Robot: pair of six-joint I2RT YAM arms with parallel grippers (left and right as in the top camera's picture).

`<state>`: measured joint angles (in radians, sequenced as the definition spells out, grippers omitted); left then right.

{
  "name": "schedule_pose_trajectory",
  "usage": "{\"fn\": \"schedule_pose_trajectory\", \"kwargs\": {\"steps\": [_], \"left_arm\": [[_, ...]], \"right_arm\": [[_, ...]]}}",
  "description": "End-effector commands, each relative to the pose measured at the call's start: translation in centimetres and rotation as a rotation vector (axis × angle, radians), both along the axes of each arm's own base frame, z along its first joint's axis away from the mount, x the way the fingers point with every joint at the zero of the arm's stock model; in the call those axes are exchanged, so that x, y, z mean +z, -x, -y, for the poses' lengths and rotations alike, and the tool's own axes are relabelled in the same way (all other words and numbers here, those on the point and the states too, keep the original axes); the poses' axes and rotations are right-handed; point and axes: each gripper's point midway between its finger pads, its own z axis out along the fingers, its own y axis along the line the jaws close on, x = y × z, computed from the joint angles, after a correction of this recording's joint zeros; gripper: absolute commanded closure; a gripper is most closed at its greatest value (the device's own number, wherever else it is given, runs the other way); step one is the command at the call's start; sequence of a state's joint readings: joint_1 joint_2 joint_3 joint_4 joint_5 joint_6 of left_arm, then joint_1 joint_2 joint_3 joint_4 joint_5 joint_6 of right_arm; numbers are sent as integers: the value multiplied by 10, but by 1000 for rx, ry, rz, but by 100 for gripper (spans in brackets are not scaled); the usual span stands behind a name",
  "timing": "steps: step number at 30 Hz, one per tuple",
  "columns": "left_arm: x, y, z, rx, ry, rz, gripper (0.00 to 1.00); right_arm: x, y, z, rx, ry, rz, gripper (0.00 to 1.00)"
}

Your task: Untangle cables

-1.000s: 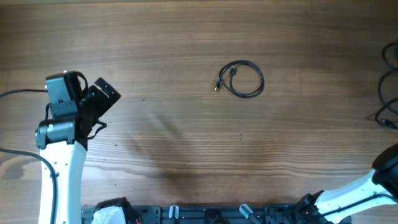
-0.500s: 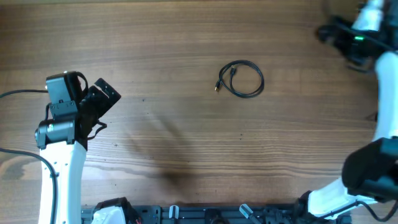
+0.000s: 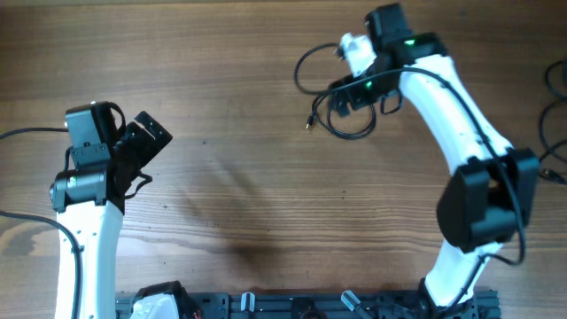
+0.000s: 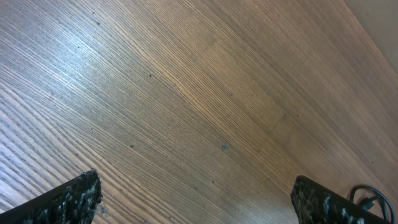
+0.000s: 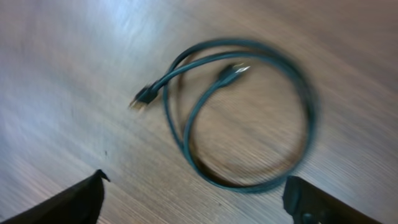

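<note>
One of the cables, a thin black cord (image 3: 353,135) coiled in a loop, lies on the wooden table right of centre. In the right wrist view, slightly blurred, the cord (image 5: 309,118) forms a ring with two plug ends (image 5: 231,73) inside and to its left. My right gripper (image 3: 347,96) hovers over the coil, open, and the ring's near arc sits just beyond the gap of the right gripper (image 5: 194,185). Nothing is between its fingers. My left gripper (image 3: 149,142) is far left, open over bare wood. The left gripper (image 4: 194,186) holds nothing; a bit of the cord (image 4: 368,198) shows at its lower right.
Thicker black wires (image 3: 554,133) lie at the table's right edge. The right arm's own wire (image 3: 306,64) loops out beside its wrist. A dark rail (image 3: 292,306) runs along the front edge. The left arm's base (image 3: 84,230) stands at the left.
The right arm has swung from the table's right side across to the coiled cord and now hovers over it. The left arm and the cord have not moved.
</note>
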<state>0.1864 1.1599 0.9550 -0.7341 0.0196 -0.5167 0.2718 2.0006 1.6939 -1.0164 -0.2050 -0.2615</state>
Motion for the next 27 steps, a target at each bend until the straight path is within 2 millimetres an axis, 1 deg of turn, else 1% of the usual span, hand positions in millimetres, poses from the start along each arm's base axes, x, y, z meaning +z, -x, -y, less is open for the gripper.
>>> {"fn": "schedule_pose_trajectory", "kwargs": {"steps": [1,4,7,10,12,15,17,20,23,24,27], "left_arm": [[4,0,-4,1,-19,9,0],[4,0,-4,0,-19,9,0],[4,0,-4,0,-19,9,0],[4,0,-4,0,-19,9,0],[4,0,-4,0,-19,9,0],[4,0,-4,0,-19,9,0],[4,0,-4,0,-19,9,0],[4,0,-4,0,-19,9,0],[5,-2,-4,1,-20,17,0],[5,-2,-4,1,-20,17,0],[5,-1,-4,0,-20,15,0]], "right_arm": [[-34,17,-21,224,11,-61,13],[-53,22,-24,245,52,-100,20],[-70,29,-21,250,114,-137,26],[-87,24,-6,189,211,-115,27],[-93,20,-2,177,238,-94,28],[-101,19,-2,167,231,-80,33],[-107,24,-4,162,216,-91,38],[-113,31,-8,168,184,-113,41],[-118,34,-9,136,167,-121,50],[-120,33,-9,111,165,-121,64],[-129,35,-8,66,159,-119,74]]}}
